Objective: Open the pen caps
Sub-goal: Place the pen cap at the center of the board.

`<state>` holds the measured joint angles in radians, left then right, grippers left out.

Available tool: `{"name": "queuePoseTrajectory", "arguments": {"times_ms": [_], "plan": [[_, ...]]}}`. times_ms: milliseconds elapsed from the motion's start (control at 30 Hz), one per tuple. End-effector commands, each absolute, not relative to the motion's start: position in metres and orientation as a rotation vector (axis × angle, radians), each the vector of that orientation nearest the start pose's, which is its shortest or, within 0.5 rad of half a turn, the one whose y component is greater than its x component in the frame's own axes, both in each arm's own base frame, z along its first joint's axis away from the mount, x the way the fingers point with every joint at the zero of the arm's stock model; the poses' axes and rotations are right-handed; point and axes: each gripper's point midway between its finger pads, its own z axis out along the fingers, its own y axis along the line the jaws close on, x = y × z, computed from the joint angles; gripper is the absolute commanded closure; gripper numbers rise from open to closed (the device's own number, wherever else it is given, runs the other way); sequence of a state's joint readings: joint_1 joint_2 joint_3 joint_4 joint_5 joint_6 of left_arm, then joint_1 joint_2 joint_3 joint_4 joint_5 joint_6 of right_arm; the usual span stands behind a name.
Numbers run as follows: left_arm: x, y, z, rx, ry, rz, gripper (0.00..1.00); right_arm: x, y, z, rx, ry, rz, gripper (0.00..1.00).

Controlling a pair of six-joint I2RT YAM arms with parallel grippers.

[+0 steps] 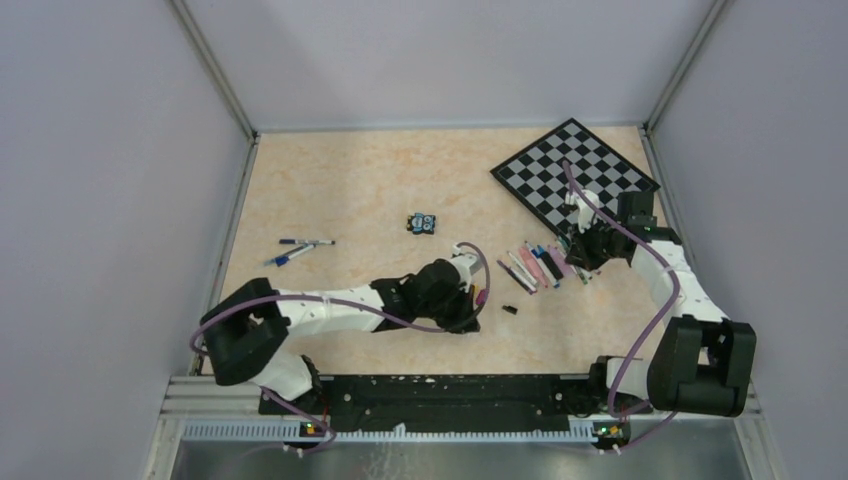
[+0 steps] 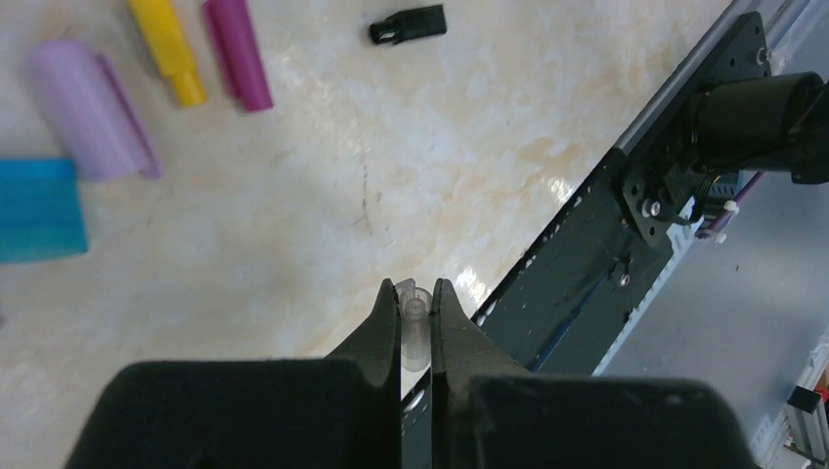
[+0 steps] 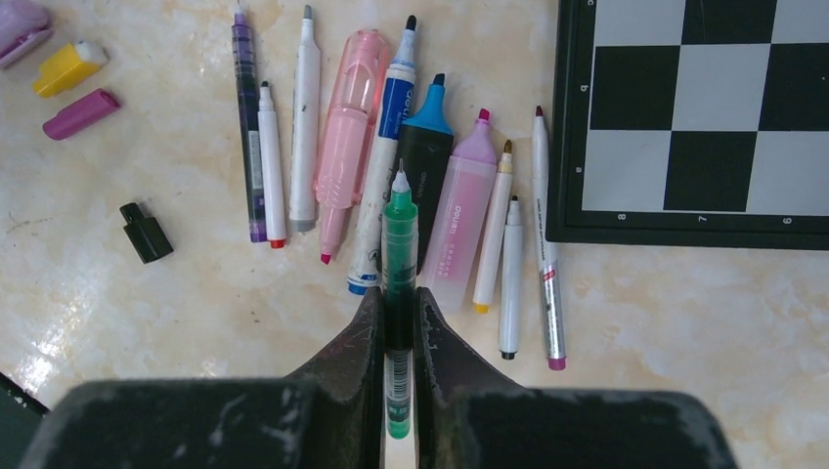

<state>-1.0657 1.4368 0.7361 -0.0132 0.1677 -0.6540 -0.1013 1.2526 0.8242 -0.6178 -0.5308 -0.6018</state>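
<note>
Ten pens (image 3: 347,137) ahead of the right pincer (image 3: 397,298), one green pen (image 3: 399,225) in its grip, two stray pens (image 1: 306,242) far to its left; five loose caps (image 2: 237,54) ahead of the left pincer (image 2: 414,293), seemingly one clear cap (image 2: 414,313) in its grip; one chessboard (image 3: 684,98); one toy block (image 1: 422,223).

A beige marbled tabletop (image 1: 380,180) fills the centre, enclosed by plain pale-grey walls (image 1: 440,60) at 9, 12 and 3 o'clock. Aluminium posts (image 1: 214,70) rise at 11 and 1 o'clock. A black rail (image 1: 440,392) spans 6 o'clock. The light is soft and even.
</note>
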Motion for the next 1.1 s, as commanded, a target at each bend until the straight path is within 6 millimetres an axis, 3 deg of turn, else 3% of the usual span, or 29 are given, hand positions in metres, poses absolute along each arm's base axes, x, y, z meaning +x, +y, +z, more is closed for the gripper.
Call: {"name": "queuePoseTrajectory", "arguments": {"times_ms": [0,400,700,867,1067], "plan": [[0.146,-0.394,0.099,0.666,2.327,-1.067,1.0,0.286,0.033,0.095,-0.761,2.326,0.352,1.0],[0.186,-0.437,0.081,0.715,2.32,-0.913,1.0,0.287,0.029,0.092,-0.747,2.352,0.331,0.98],[0.207,-0.445,0.081,0.702,2.336,-0.799,1.0,0.289,0.025,0.092,-0.737,2.361,0.308,0.98],[0.223,-0.442,0.075,0.617,2.36,-0.739,0.99,0.29,0.021,0.09,-0.726,2.374,0.281,0.98],[0.242,-0.445,0.08,0.398,2.411,-0.799,0.99,0.291,0.018,0.089,-0.719,2.381,0.255,0.98]]}}
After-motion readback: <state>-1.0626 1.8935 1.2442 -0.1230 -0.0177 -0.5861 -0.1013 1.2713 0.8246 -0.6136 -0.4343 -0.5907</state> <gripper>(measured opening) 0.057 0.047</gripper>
